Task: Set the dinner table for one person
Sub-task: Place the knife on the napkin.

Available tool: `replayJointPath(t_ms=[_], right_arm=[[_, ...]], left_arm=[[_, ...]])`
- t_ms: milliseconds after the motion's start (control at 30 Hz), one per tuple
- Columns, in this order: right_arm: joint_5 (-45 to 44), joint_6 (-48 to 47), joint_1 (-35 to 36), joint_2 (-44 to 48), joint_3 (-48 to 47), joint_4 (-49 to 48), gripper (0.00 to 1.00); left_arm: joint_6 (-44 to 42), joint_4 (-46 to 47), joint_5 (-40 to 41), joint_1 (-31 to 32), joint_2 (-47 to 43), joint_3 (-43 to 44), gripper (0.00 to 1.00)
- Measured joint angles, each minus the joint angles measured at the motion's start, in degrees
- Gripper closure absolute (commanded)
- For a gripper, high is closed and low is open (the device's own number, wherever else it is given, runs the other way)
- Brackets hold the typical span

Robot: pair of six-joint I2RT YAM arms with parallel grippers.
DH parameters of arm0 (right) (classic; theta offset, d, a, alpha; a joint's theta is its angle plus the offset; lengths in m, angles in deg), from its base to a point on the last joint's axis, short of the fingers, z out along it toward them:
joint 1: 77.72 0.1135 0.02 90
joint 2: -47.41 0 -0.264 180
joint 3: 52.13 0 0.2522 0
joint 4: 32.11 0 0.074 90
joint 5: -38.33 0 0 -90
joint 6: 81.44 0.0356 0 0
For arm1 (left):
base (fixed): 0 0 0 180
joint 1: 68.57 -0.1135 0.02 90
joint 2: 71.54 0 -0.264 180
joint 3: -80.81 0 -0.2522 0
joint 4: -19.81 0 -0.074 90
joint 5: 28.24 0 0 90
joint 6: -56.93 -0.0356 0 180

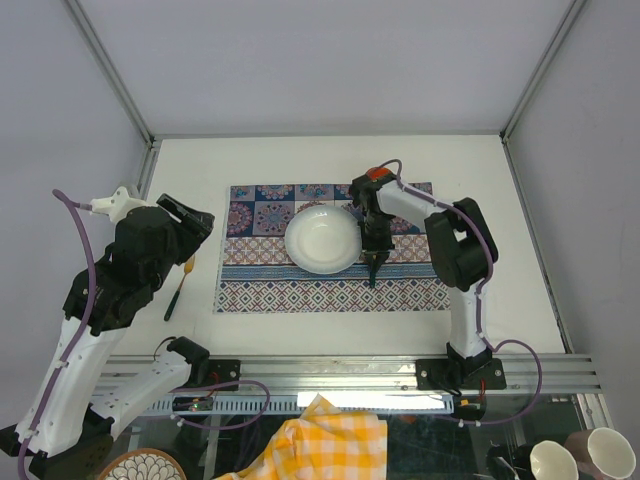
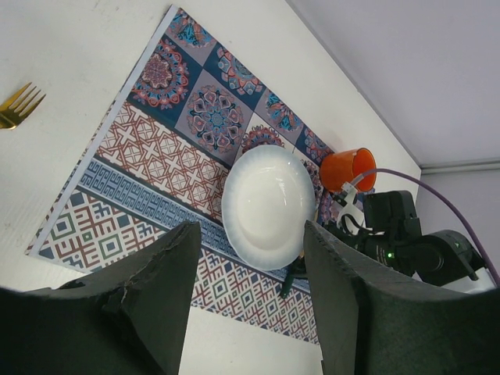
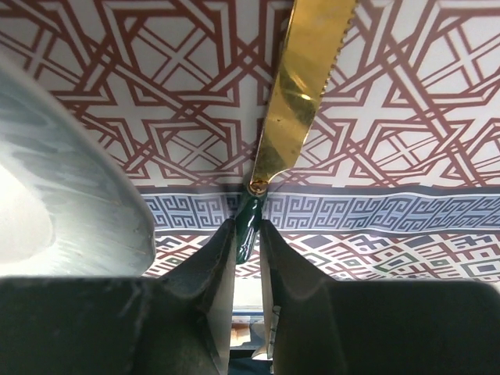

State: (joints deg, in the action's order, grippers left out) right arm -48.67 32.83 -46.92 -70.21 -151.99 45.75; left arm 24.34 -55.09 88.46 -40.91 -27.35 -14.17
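Observation:
A white plate [image 1: 320,240] lies in the middle of the patterned placemat [image 1: 330,292] on the white dinner table [image 1: 200,170]. Just right of the plate, my right gripper [image 1: 374,252] is shut on the dark green handle of a gold-bladed knife [image 3: 306,86], held low over the mat. In the right wrist view the handle sits pinched between the fingertips of the right gripper [image 3: 248,230]. My left gripper [image 2: 251,297] hangs open and empty above the table's left side. A gold fork [image 1: 178,288] with a green handle lies on the table left of the mat. An orange cup [image 1: 378,176] stands at the mat's far right.
Aluminium frame rails [image 1: 350,375] run along the near edge. Below them are a yellow checked cloth [image 1: 320,445], a patterned bowl [image 1: 140,467] and two cups [image 1: 550,460]. Slanted frame posts [image 1: 120,90] bound the far corners.

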Motion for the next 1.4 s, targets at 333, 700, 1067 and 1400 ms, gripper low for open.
replayJointPath(t_ms=[333, 700, 1067, 1400], right_arm=[[-1.40, 1.03, 0.72, 0.02, 0.94, -1.03, 0.98], [-3.52, 0.85, 1.44, -0.63, -0.52, 0.46, 1.00], [-4.04, 0.81, 1.55, -2.91, -3.54, 3.45, 1.00], [-5.05, 0.94, 0.15, -3.02, -4.00, 3.45, 1.00]], left_arm=[[-0.02, 0.04, 0.00, 0.00, -0.11, -0.39, 0.43], [-0.02, 0.02, 0.00, 0.00, -0.55, -0.44, 0.42], [-0.13, -0.15, 0.13, 0.00, -0.70, -0.44, 0.41], [-0.37, -0.33, 0.22, 0.00, -0.81, -0.44, 0.41]])
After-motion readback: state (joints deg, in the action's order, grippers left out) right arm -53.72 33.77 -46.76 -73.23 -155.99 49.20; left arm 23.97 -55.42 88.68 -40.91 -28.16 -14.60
